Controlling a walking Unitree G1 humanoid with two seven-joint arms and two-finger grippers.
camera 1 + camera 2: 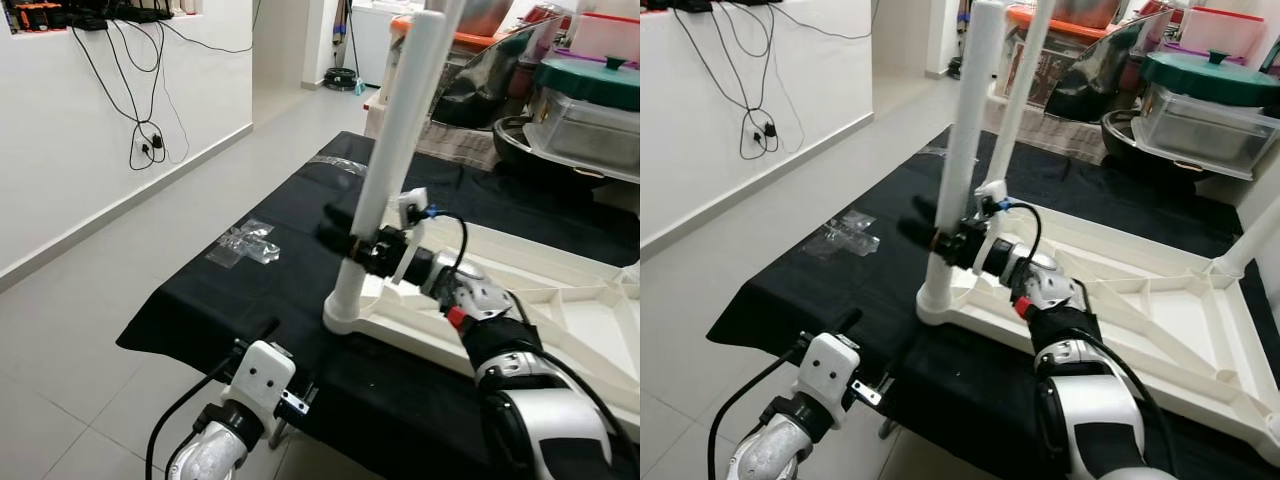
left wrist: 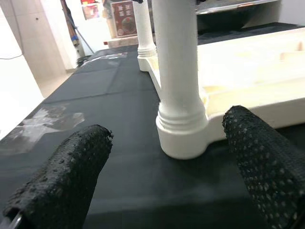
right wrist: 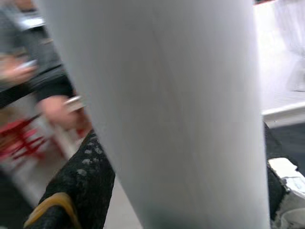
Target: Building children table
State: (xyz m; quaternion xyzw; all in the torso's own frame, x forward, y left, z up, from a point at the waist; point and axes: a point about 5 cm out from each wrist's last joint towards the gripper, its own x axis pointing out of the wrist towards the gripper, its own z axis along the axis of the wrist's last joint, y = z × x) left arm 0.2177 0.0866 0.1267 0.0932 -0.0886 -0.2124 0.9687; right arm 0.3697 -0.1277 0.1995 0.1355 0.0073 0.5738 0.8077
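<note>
**Mia:** What is the biggest thing you see?

**Ben:** A black cloth (image 1: 250, 290) spread over a work table. On it lies the white table top (image 1: 1160, 330), turned upside down, so its ribs face up.

**Mia:** Where is the leg?

**Ben:** One white leg (image 1: 385, 190) stands up tall at the near corner of the table top, in its round socket. A second leg (image 2: 143, 26) stands at a far corner.

**Mia:** What is the right arm doing?

**Ben:** It reaches forward and a bit to the left, well above the table top. The right gripper (image 1: 352, 240) is at the middle of the near leg, with a black finger on each side of it. It looks closed on the leg, but the wrist picture is blurry, so I am only fairly sure.

**Mia:** And the left arm?

**Ben:** It is bent low, near the front edge of the cloth. The left gripper (image 2: 167, 157) points at the foot of the same leg. Its two fingers (image 2: 62, 176) are spread wide and touch nothing.

**Mia:** Anything small?

**Ben:** A crumpled clear plastic bag (image 1: 245, 243) lies on the cloth.
</note>
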